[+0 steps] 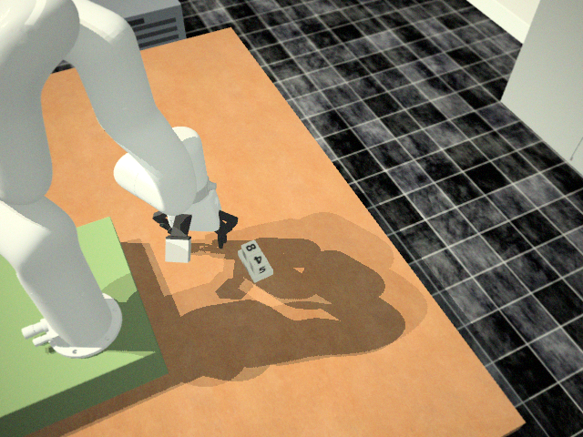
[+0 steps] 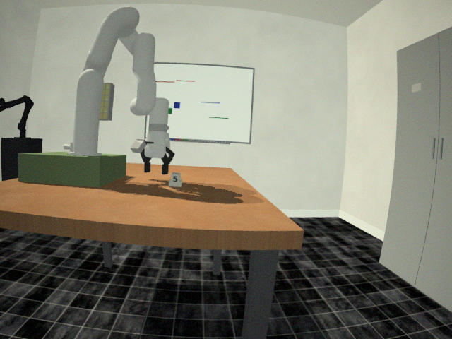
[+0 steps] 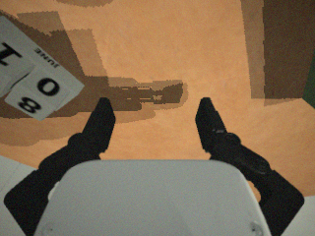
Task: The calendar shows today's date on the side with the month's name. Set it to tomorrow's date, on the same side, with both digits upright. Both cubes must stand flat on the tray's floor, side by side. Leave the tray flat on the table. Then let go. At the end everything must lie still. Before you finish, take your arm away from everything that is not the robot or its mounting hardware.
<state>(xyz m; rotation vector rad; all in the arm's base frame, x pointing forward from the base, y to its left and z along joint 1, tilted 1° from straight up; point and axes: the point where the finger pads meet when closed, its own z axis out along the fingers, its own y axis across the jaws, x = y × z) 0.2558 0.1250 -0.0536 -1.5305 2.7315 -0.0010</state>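
Note:
The calendar tray [image 1: 245, 266] [image 2: 175, 185] [image 3: 73, 87] lies on the table with two white cubes side by side in it. JUNE is on the side facing the robot base. On that side the left cube [image 1: 250, 247] [image 3: 48, 88] shows 0 and the right cube [image 1: 257, 259] [image 2: 175, 179] [image 3: 9, 53] shows 1, so the date reads 01. Their tops show 8 and 4; the right cube's outer end shows 5. My gripper [image 2: 156, 171] [image 3: 155, 108] is open and empty, above the table beside the calendar's 0-cube end. One fingertip is hidden in the top view.
The robot stands on a green block [image 1: 98, 244] [image 2: 58, 169], beyond the gripper from the calendar. The wooden table [image 1: 301, 188] [image 2: 145, 215] has its long edge beyond the calendar. The arm's shadow falls across the calendar. The wrist camera box [image 1: 178, 248] hangs beside the fingers.

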